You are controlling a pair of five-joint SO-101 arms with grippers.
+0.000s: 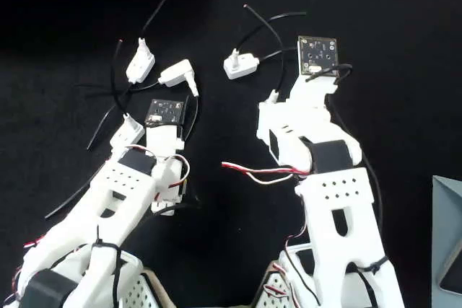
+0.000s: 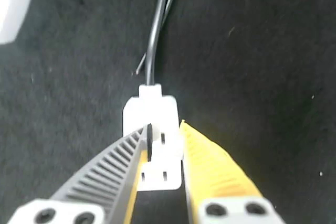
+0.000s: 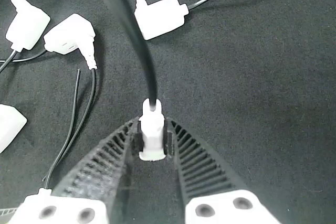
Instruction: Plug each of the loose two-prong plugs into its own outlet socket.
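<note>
My left gripper [image 2: 163,129] is part open over a white socket [image 2: 152,111] with a black cord, low over the black mat. In the high view this gripper [image 1: 163,133] sits just in front of the small black circuit board [image 1: 164,110] of its own wrist camera. My right gripper [image 3: 152,127] is shut on a small white plug [image 3: 152,148] whose black cord runs away from the camera. In the high view it [image 1: 273,102] holds that plug left of and nearer than the black circuit board [image 1: 317,54] of the right wrist camera. White sockets with plugs [image 1: 240,64] [image 1: 177,72] [image 1: 141,63] in them lie farther back on the mat.
Another white socket [image 1: 128,131] lies beside the left arm. Thin black cords [image 1: 267,27] loop across the mat around the plugs. A grey object [image 1: 447,236] stands at the right edge. The sockets with plugs [image 3: 160,17] [image 3: 71,35] [image 3: 26,24] in them lie beyond the right gripper.
</note>
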